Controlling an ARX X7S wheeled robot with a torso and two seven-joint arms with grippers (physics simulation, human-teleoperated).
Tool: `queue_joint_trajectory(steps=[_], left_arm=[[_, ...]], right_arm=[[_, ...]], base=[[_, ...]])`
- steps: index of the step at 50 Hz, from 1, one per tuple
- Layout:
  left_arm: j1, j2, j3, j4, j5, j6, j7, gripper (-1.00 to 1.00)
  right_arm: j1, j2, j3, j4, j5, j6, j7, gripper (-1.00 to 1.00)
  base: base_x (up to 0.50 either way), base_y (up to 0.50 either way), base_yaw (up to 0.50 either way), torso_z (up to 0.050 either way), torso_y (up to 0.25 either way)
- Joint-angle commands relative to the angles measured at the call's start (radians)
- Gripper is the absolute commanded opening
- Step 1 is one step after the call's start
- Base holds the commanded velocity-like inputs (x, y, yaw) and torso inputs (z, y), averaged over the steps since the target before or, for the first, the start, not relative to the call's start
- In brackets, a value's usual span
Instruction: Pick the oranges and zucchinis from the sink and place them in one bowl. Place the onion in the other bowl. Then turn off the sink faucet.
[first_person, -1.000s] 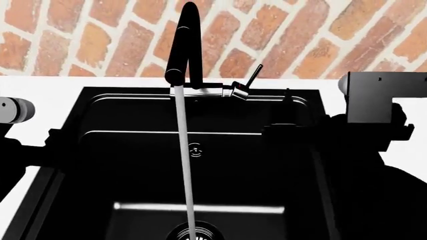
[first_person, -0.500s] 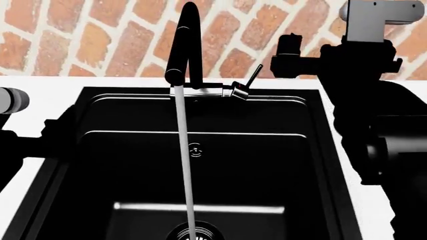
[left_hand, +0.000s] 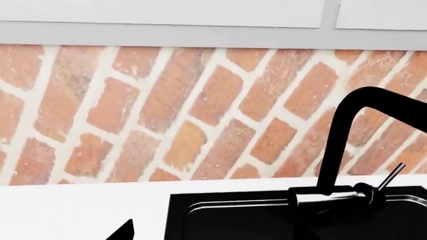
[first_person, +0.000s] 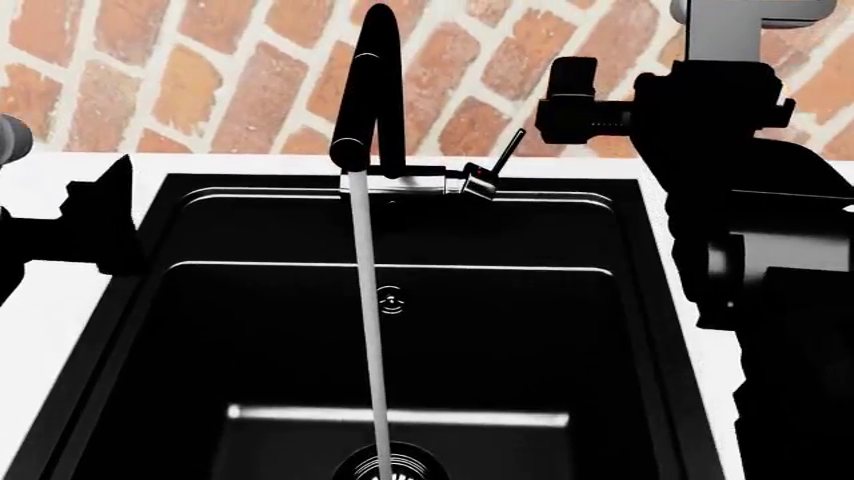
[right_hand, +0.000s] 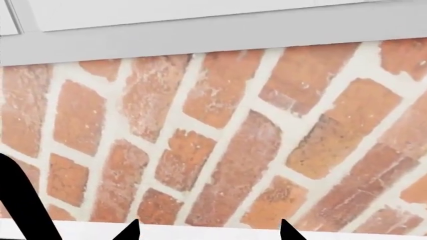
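Observation:
The black sink (first_person: 534, 330) fills the head view, and its ribbed drain (first_person: 387, 465) shows at the bottom edge. The dark sink faucet (first_person: 363, 90) arches over it, and a white stream of water (first_person: 371, 330) runs from the spout. The faucet's thin lever (first_person: 507, 155) tilts up to the right. My right gripper (first_person: 567, 100) hangs open and empty above and to the right of the lever, facing the brick wall (right_hand: 220, 150). My left gripper (first_person: 120, 215) is open by the sink's left rim. No oranges, zucchinis, onion or bowls are in view.
White countertop (first_person: 54, 320) borders the sink on both sides. The brick backsplash (first_person: 200, 80) stands right behind the faucet. In the left wrist view the faucet (left_hand: 347, 130), its lever (left_hand: 390, 175) and the sink's back corner (left_hand: 233, 220) show.
My right arm has risen from the sink's right rim to in front of the brick wall near the lever. My left gripper has moved up and slightly left.

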Motion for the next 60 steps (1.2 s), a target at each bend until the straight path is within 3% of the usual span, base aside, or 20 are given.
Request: queue_joint_trajectory(steps=[1, 8, 42, 60], left_arm=[[-0.144, 0.033, 0.004, -0.066, -0.012, -0.080, 0.030, 1.00], [-0.223, 0.060, -0.011, -0.143, -0.039, -0.107, 0.086, 1.00], [-0.213, 0.057, -0.010, -0.135, -0.038, -0.110, 0.070, 1.00], [-0.209, 0.058, -0.008, -0.130, -0.035, -0.109, 0.067, 1.00]], right_arm=[[0.002, -0.017, 0.094, 0.024, -0.096, 0.015, -0.018, 1.00], [-0.007, -0.021, 0.184, 0.024, -0.183, 0.022, -0.040, 1.00], [-0.018, -0.058, 0.767, 0.024, -0.737, 0.034, -0.106, 1.00], [-0.020, -0.084, 1.005, 0.024, -0.974, 0.052, -0.172, 1.00]], base=[[0.00, 0.00, 0.00, 0.000, 0.000], [0.00, 0.00, 0.00, 0.000, 0.000], [0.00, 0.00, 0.00, 0.007, -0.119], [0.00, 0.00, 0.00, 0.007, -0.106]])
